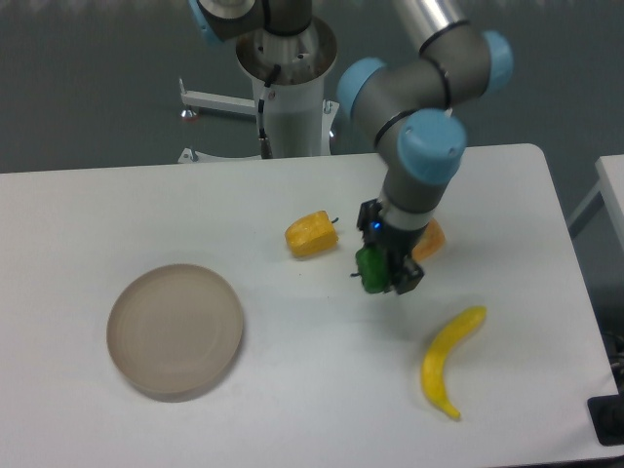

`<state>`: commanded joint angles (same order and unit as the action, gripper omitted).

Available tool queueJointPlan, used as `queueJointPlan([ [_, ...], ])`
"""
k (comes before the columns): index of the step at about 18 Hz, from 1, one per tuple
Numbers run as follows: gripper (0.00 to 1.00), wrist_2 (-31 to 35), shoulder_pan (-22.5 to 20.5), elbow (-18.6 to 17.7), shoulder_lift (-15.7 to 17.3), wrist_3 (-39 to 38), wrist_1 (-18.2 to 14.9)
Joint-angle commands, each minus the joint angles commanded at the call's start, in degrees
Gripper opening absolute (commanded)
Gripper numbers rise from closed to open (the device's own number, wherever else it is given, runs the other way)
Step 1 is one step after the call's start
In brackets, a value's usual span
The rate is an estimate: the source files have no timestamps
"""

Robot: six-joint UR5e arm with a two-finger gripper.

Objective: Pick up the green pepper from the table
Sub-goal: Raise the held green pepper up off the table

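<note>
The green pepper (370, 269) is a small dark-green shape between the fingers of my gripper (383, 275), near the middle right of the white table (292, 390). The gripper points down from above and is shut on the pepper. The black fingers cover the pepper's right side. The pepper hangs above the table, but I cannot tell how far.
A yellow pepper (311, 234) lies just left of the gripper. An orange piece (430, 240) shows behind the gripper at its right. A banana (449, 360) lies at the front right. A round beige plate (175, 330) sits at the front left. The robot base (290, 88) stands behind the table.
</note>
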<state>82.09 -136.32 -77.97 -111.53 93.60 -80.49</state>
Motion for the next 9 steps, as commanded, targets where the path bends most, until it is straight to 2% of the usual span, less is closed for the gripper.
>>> queueJointPlan([
  [2,0.27,4.27,-0.35,1.41,-0.18,0.17,-2.47],
  [4,0.27,6.41,-0.09,1.42,-0.35,0.00,-3.09],
  [9,0.30,6.59,0.17,1.24,-0.53,-0.09,-2.65],
])
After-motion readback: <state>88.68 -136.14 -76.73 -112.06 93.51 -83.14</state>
